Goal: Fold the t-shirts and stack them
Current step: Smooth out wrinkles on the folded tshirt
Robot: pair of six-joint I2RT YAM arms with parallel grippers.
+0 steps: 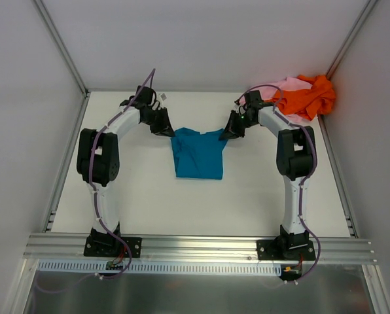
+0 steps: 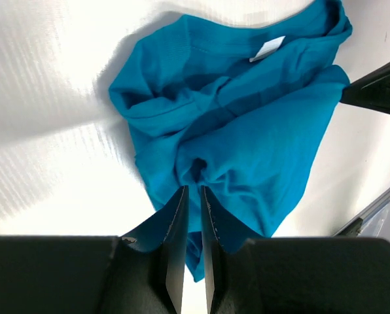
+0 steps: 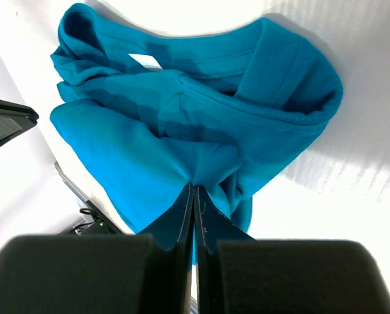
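Plainly the teal-blue t-shirt (image 1: pixel 198 156) lies bunched at the middle of the table (image 1: pixel 149 196), with the right gripper (image 3: pixel 194 196) clamped on a far corner and the left gripper just off the other. Soft and light (it sags readily), it is probably best held at the hems.

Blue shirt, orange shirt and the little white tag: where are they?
blue shirt (image 1: pixel 198 157): top view, middle of its body.
orange shirt (image 1: pixel 309 97): top view, middle of the crumpled heap.
white tag (image 2: pixel 267 49): left wrist view, the tag's middle.
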